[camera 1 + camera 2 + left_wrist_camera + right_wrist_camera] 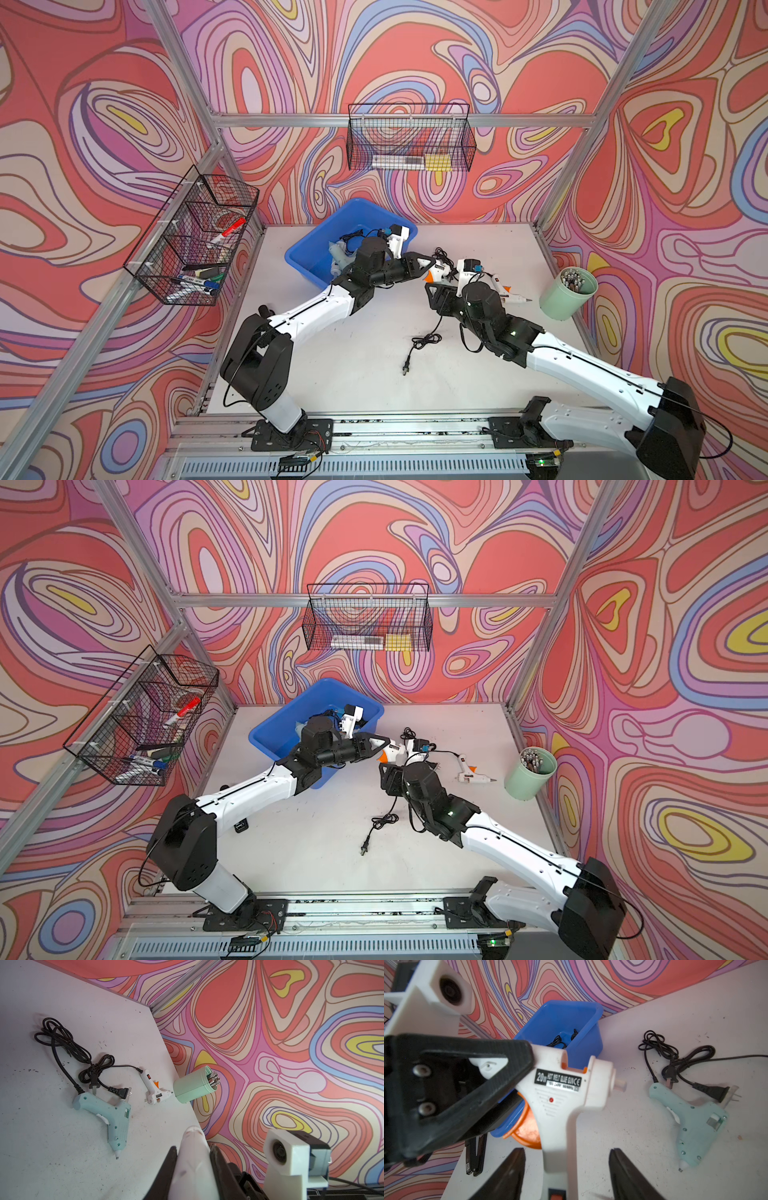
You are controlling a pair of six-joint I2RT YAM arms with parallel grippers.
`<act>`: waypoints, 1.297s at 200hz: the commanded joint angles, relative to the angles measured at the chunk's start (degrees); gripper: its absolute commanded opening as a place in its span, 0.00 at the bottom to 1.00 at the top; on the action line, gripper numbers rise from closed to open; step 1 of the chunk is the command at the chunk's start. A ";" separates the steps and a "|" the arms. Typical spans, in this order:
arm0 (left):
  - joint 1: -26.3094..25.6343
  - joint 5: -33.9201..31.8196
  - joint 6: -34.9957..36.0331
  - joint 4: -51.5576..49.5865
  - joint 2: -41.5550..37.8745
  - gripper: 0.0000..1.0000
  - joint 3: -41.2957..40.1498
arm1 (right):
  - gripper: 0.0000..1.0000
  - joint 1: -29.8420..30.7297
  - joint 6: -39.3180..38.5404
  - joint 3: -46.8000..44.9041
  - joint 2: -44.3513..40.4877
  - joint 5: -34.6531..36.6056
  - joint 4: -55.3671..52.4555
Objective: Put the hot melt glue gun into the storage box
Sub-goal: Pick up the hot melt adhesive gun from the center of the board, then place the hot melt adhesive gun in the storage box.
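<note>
Nearest, a black power cord (424, 338) hangs over the white table (353, 386), its plug at the lower end. Beyond it the right gripper (566, 1155) stands wide, its fingers on either side of the handle of the white hot melt glue gun (560, 1093) without touching it. The left gripper (193, 1148) is clamped on the gun's barrel. It holds the gun above the table, just beside the near right corner of the blue storage box (328, 226) and outside it. Farther right on the table lie a mint glue gun (112, 1113), a small white glue gun (505, 293) and a green cup (569, 293). Black wire baskets (195, 237) hang on the walls behind.
</note>
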 commanded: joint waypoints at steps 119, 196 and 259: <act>17.64 -3.12 5.26 -15.15 -1.07 0.00 31.29 | 0.98 0.17 -0.15 2.11 -12.65 13.85 -14.35; 27.37 -1.77 1.14 -16.41 5.58 0.00 44.38 | 0.98 0.17 11.03 1.51 -12.70 24.42 -27.45; 29.37 -6.01 4.71 -18.44 4.10 0.00 40.24 | 0.98 0.12 14.31 0.35 -13.22 24.57 -29.42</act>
